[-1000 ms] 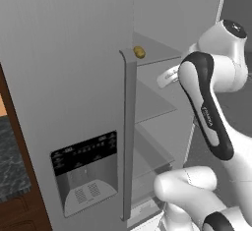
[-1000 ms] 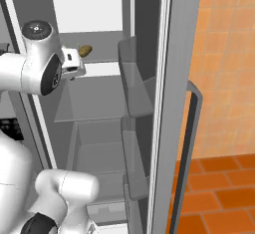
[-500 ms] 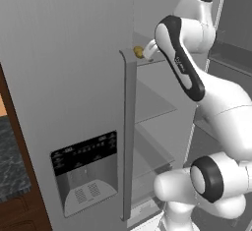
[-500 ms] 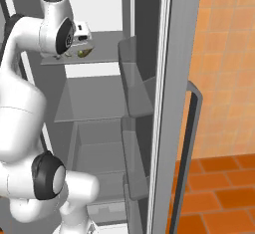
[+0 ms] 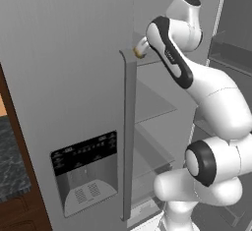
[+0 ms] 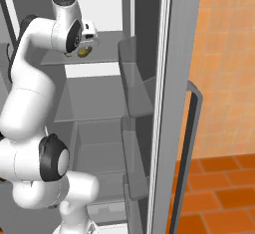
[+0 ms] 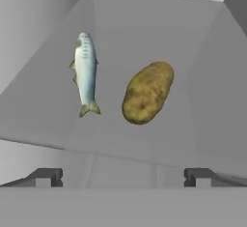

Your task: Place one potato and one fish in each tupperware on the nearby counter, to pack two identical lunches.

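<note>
Tool (image 7: 123, 177) spread wide, nothing between its tips, aimed into the open fridge at the upper shelf (image 7: 159, 139) — a stance that suits an approach, not a grip. In the hand view, dark fingertips (image 7: 46, 177) low at 7 and 5 o'clock, with clear shelf between them and the food. Beyond the tips, potato (image 7: 147, 92) just past centre towards 1 o'clock, lying on the shelf with its long axis tilted. Fish (image 7: 86, 74) beside it at 10 o'clock, head away from the tool, tail towards it, close to the potato but apart. Potato nearly centred between the open tips, so probably the first target; spread kept wide, likely to clear the potato's width before closing.

From the left base view, arm bent high to the right of the grey fridge door (image 5: 64, 87), wrist reaching past the door's edge, potato (image 5: 139, 52) peeking out just beside the vertical handle (image 5: 129, 136). From the right base view, potato (image 6: 83, 52) sitting under the wrist on that same top shelf, lower shelves and door bins beneath. Sliver of dark marbled bench (image 5: 12, 163) at 8 o'clock in the left base view — no trays there to be made out. Packing not yet begun, judging by both foods lying on the shelf.
</note>
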{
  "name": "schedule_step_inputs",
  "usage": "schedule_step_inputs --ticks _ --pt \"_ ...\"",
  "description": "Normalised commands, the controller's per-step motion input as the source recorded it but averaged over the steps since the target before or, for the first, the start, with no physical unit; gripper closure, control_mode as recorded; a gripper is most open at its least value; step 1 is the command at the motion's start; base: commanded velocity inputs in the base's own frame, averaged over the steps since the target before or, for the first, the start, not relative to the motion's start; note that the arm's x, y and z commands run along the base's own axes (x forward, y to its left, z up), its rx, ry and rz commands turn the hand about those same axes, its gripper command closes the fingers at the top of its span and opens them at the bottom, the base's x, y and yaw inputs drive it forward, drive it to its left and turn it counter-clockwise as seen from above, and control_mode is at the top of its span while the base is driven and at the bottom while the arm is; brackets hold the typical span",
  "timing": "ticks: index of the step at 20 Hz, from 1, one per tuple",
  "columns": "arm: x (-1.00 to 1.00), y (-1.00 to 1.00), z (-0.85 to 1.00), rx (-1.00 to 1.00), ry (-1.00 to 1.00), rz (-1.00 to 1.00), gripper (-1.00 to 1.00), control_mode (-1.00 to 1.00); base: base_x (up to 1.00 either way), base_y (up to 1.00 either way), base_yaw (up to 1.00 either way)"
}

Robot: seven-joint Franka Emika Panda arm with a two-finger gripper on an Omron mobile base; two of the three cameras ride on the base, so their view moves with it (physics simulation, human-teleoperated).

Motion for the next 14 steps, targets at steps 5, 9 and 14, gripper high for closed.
schedule_step_inputs --ticks 5,9,14 --pt "0.43 0.1 -0.08 0.02 0.14 -0.04 -1.0 -1.0 0.0 0.0 0.0" --pt "0.43 0.01 0.0 0.0 0.34 -0.01 -1.0 -1.0 0.0 0.0 0.0" --pt "0.26 0.14 -0.26 0.0 0.04 -0.06 -1.0 -1.0 0.0 0.0 0.0"
